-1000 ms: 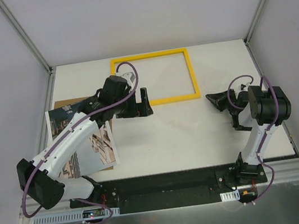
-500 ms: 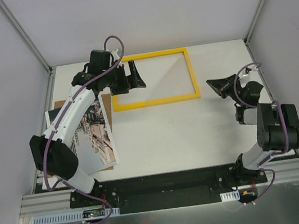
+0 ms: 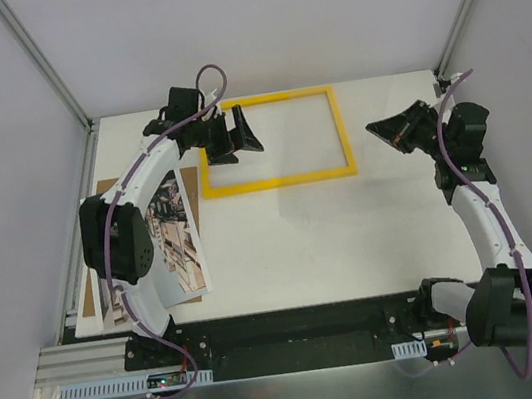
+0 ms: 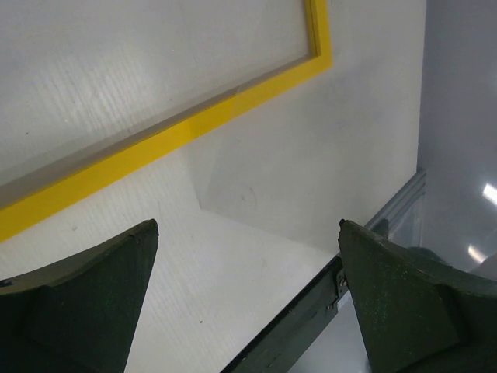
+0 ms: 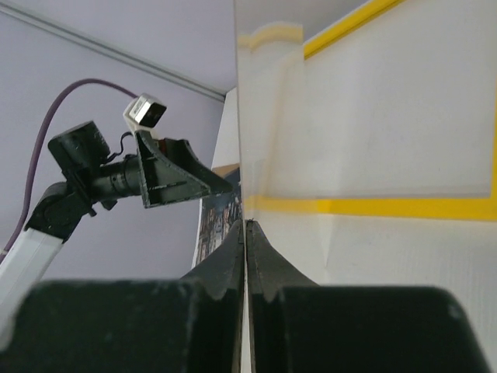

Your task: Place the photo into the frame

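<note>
The yellow frame (image 3: 278, 179) lies flat at the back of the table (image 3: 304, 244); it also shows in the left wrist view (image 4: 171, 136) and the right wrist view (image 5: 404, 207). The photo (image 3: 177, 244), a street print, lies at the left on a brown board (image 3: 86, 289), partly under the left arm. My left gripper (image 3: 235, 142) hovers open over the frame's left side, nothing between its fingers (image 4: 248, 225). My right gripper (image 3: 373, 130), just right of the frame, is shut (image 5: 246, 223) on the edge of a thin clear sheet (image 5: 242, 140) that stands edge-on; its corner shows too (image 4: 295, 179).
Grey walls with metal corner posts (image 3: 42, 63) close in the table at the back and sides. A black base rail (image 3: 297, 331) with both arm bases runs along the near edge. The left arm (image 3: 134, 195) stretches over the photo and board.
The left arm has swung back, carrying its open gripper onto the frame's left side. The right arm has stretched back and its gripper has closed fully.
</note>
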You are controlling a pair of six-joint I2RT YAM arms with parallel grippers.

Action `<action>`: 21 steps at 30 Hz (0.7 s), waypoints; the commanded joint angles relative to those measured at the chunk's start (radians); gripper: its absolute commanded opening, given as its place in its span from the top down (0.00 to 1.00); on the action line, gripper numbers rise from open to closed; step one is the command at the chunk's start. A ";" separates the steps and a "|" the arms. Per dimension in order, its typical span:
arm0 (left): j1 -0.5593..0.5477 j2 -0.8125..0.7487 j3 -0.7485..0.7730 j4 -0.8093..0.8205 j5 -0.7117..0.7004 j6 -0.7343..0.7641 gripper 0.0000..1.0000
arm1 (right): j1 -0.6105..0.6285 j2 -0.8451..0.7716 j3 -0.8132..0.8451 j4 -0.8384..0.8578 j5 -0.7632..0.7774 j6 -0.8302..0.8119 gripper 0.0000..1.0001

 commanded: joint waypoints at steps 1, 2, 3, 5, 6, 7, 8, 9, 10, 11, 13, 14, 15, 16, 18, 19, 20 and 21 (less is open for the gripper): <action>0.007 0.052 0.038 0.122 0.176 0.037 0.01 | 0.037 -0.061 0.104 -0.218 -0.035 -0.072 0.99; 0.009 0.060 0.036 0.146 0.203 0.043 0.01 | 0.042 -0.070 0.121 -0.236 -0.040 -0.069 0.99; 0.010 0.072 0.033 0.177 0.232 0.046 0.01 | 0.046 -0.076 0.136 -0.256 -0.040 -0.069 0.99; 0.015 0.091 0.030 0.250 0.294 0.046 0.01 | 0.059 -0.084 0.169 -0.279 -0.046 -0.071 0.99; 0.015 0.101 0.033 0.281 0.323 0.046 0.01 | 0.063 -0.089 0.181 -0.310 -0.049 -0.069 0.99; 0.016 0.117 0.036 0.307 0.344 0.046 0.01 | 0.066 -0.090 0.195 -0.328 -0.054 -0.068 0.99; 0.016 0.135 0.044 0.326 0.369 0.042 0.01 | 0.068 -0.095 0.205 -0.342 -0.058 -0.069 0.99; 0.016 0.150 0.052 0.347 0.393 0.036 0.01 | 0.069 -0.098 0.216 -0.353 -0.063 -0.068 0.99; 0.021 0.169 0.058 0.360 0.406 0.033 0.01 | 0.071 -0.107 0.225 -0.365 -0.063 -0.066 0.99; 0.023 0.180 0.059 0.378 0.421 0.027 0.01 | 0.072 -0.112 0.233 -0.376 -0.063 -0.065 0.99; 0.030 0.203 0.055 0.427 0.458 -0.002 0.01 | 0.075 -0.121 0.251 -0.397 -0.068 -0.066 0.99; 0.033 0.207 0.044 0.471 0.482 -0.027 0.01 | 0.078 -0.122 0.259 -0.405 -0.071 -0.065 0.99; 0.036 0.209 0.027 0.517 0.501 -0.048 0.01 | 0.080 -0.125 0.262 -0.408 -0.074 -0.062 0.99; 0.038 0.209 0.014 0.553 0.521 -0.070 0.01 | 0.083 -0.127 0.265 -0.408 -0.074 -0.057 0.99; 0.039 0.207 -0.014 0.622 0.547 -0.108 0.01 | 0.089 -0.128 0.270 -0.407 -0.075 -0.046 0.99; 0.039 0.207 -0.026 0.665 0.562 -0.136 0.01 | 0.095 -0.127 0.273 -0.404 -0.075 -0.043 0.99; 0.039 0.212 -0.039 0.700 0.576 -0.160 0.01 | 0.100 -0.127 0.276 -0.402 -0.075 -0.040 0.99; 0.039 0.214 -0.055 0.752 0.591 -0.193 0.01 | 0.106 -0.125 0.279 -0.399 -0.075 -0.036 0.99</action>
